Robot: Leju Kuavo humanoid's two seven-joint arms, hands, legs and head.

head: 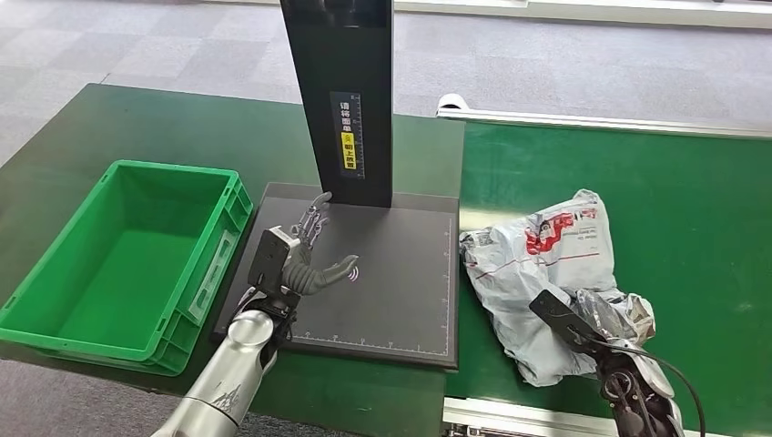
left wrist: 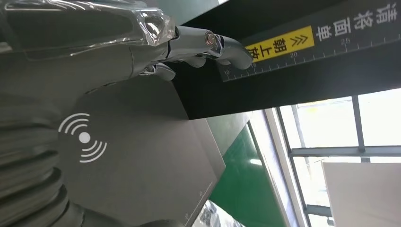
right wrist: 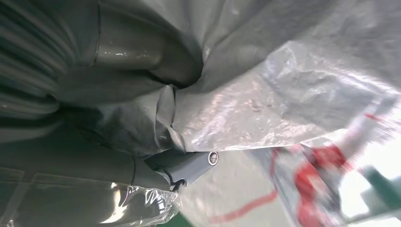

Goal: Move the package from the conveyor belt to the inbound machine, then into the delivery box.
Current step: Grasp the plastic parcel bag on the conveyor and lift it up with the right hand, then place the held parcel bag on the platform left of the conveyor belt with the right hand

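The package [head: 546, 264], a crumpled grey plastic mailer with red print, lies on the green conveyor belt [head: 692, 200] at the right. My right hand [head: 592, 323] grips its near end; in the right wrist view the thumb [right wrist: 127, 52] presses into the plastic [right wrist: 283, 94] and a finger [right wrist: 189, 165] hooks under a fold. My left hand [head: 305, 255] hovers with fingers spread and nothing in it over the left side of the inbound machine's black plate [head: 391, 291]. The green delivery box [head: 173, 168] stands to the left of the plate and holds nothing.
The machine's black post [head: 341, 91] with a yellow label rises from the far edge of the plate, just beyond my left hand. In the left wrist view the fingertips [left wrist: 208, 42] point toward that post [left wrist: 302, 71]. The belt's metal rail [head: 592, 120] runs along the back.
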